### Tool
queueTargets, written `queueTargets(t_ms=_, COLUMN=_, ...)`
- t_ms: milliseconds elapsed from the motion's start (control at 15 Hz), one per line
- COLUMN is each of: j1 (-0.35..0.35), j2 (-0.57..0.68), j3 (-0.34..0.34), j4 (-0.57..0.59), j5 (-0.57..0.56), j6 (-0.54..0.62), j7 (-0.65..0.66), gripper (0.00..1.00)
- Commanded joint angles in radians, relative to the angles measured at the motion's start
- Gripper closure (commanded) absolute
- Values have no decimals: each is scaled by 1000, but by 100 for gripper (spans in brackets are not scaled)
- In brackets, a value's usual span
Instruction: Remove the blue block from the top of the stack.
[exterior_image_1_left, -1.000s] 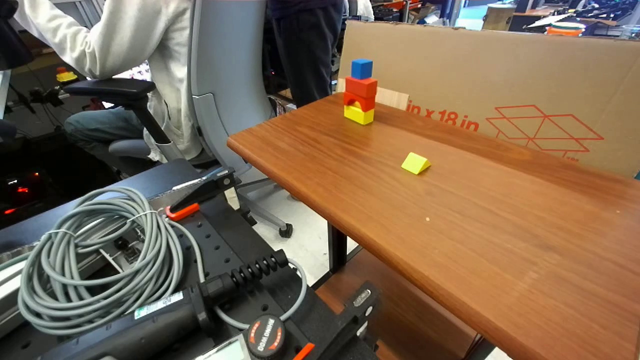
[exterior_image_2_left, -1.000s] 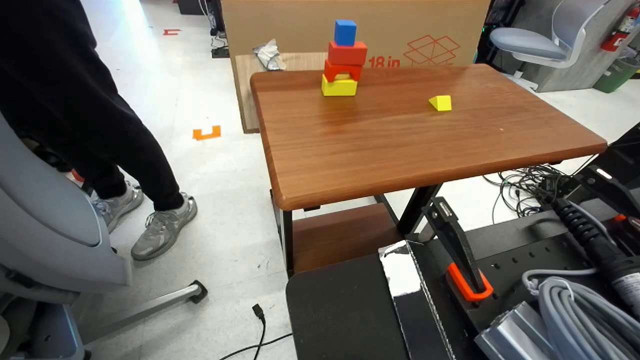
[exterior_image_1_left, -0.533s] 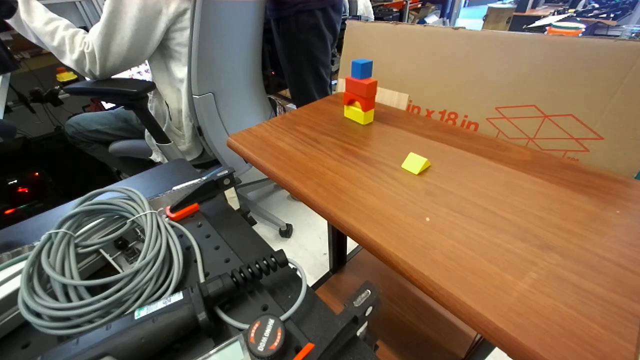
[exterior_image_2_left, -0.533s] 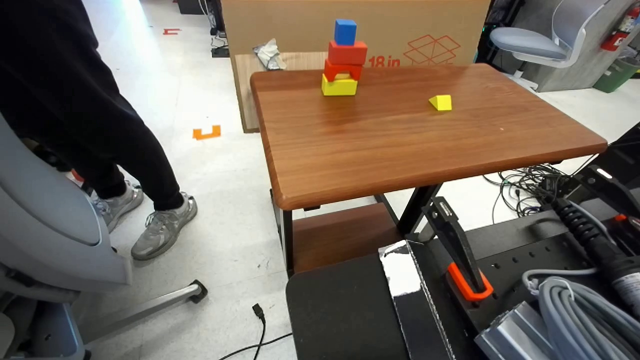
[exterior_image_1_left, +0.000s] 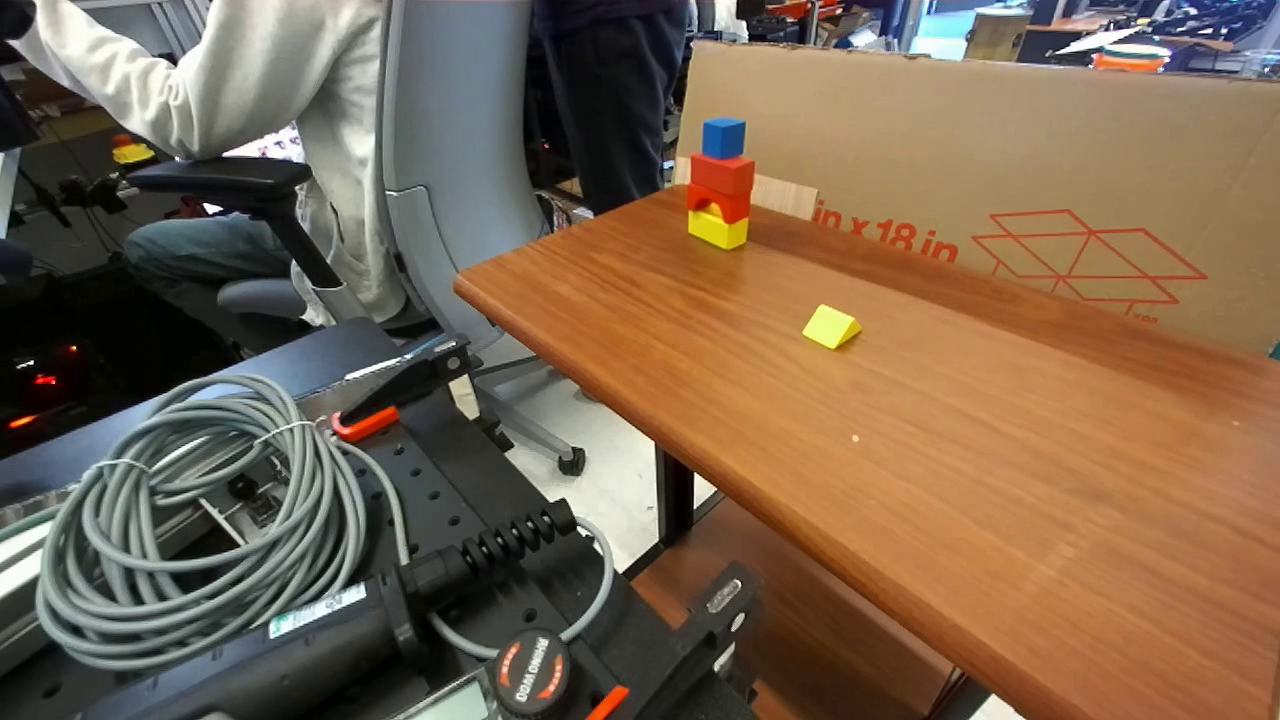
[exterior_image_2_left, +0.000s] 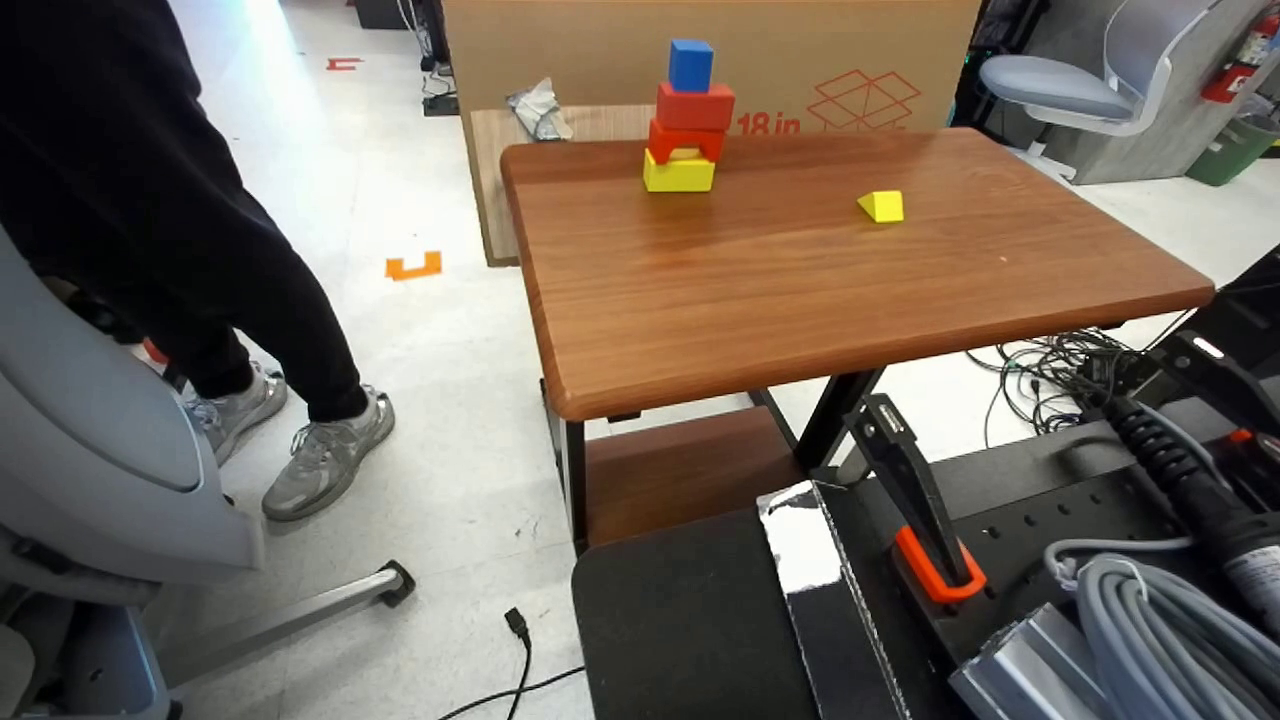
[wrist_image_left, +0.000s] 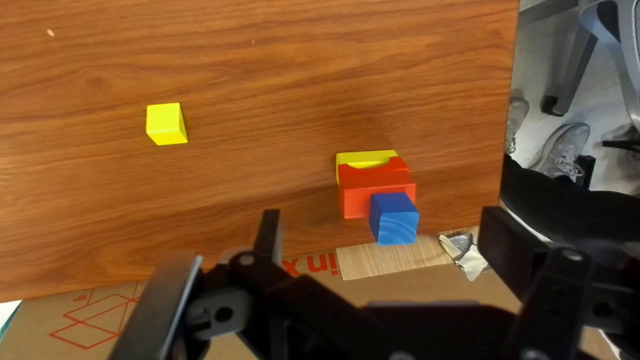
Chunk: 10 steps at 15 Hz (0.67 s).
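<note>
Table (exterior_image_2_left: 800, 270): brown wood grain, rounded edge. Stack (exterior_image_2_left: 694, 105), base upward: yellow block (exterior_image_2_left: 679, 177), red arch (exterior_image_2_left: 685, 132), red block (exterior_image_1_left: 723, 176). Blue block (wrist_image_left: 394, 218): cube, curved grain lines on 1 face, seated on the red block. Gripper (wrist_image_left: 382, 220): jaws apart.

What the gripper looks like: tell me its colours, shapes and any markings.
In the wrist view the gripper is mostly black, with blocky rectangular pads and angular links. Round grey screw heads dot the links, and a grey lug has a round dark hole. No lettering or cable can be made out on it; much of it is blurred.
</note>
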Motion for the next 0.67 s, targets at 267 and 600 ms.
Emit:
queueTargets(t_ms=267, j1=79, j2=170, j3=-37, j4=178, j5=-68, j6=-29, j7=85, gripper=0)
queueTargets(t_ms=600, j1=106, j2=245, j3=-55, j4=253, j5=-78, j6=-56, j7=95, gripper=0)
